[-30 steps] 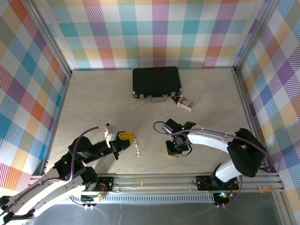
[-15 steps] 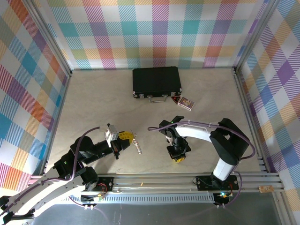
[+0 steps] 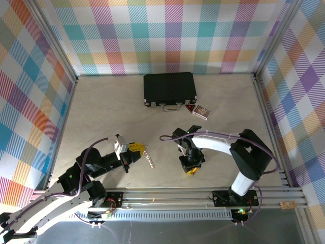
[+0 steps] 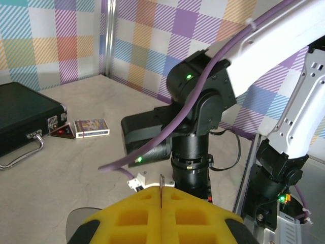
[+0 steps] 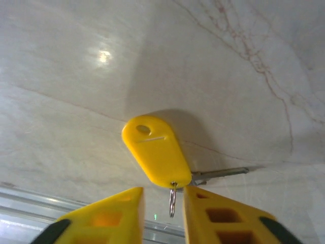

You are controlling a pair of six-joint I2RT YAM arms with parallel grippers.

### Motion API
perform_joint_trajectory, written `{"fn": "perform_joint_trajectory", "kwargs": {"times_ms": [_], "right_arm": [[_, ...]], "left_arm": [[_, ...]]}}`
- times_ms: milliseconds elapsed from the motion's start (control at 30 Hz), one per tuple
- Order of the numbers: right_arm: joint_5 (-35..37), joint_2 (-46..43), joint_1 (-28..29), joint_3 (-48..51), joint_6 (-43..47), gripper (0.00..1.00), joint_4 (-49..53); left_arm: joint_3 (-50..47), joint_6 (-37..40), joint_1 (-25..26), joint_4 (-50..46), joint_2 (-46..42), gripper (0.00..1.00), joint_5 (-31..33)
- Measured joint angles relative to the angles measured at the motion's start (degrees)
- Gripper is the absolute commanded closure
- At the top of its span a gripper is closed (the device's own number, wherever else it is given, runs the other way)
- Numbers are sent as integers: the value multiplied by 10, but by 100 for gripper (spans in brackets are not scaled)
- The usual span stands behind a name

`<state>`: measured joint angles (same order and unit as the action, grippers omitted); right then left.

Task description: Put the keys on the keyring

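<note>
The right gripper (image 5: 163, 195) was opened a little since before; the key (image 5: 155, 152) was seen just past its parted jaws. The keyring (image 3: 148, 159) was pinched in the closed left gripper (image 3: 136, 148). The black case (image 3: 169, 89) was shut.

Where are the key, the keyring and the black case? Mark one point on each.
key (image 5: 155, 155): right wrist view, on its yellow plastic head.
keyring (image 3: 149, 160): top external view, on the middle of the silvery loop.
case (image 3: 170, 86): top external view, on the middle of its lid.
</note>
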<state>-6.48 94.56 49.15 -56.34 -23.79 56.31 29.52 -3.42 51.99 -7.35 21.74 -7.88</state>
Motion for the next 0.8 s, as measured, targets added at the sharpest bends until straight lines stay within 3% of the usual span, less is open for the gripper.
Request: {"fn": "perform_joint_trajectory", "kwargs": {"times_ms": [167,333,800], "right_arm": [[15,-125,1,21,-43,53,-2],[29,-229,14,82,-104,49,-10],[30,-268,37,194,-155,54,-135]], "left_arm": [[0,0,0,0,-2,100,-1],[0,0,0,0,-2,100,-4],[2,0,0,2,0,100,-19]]}}
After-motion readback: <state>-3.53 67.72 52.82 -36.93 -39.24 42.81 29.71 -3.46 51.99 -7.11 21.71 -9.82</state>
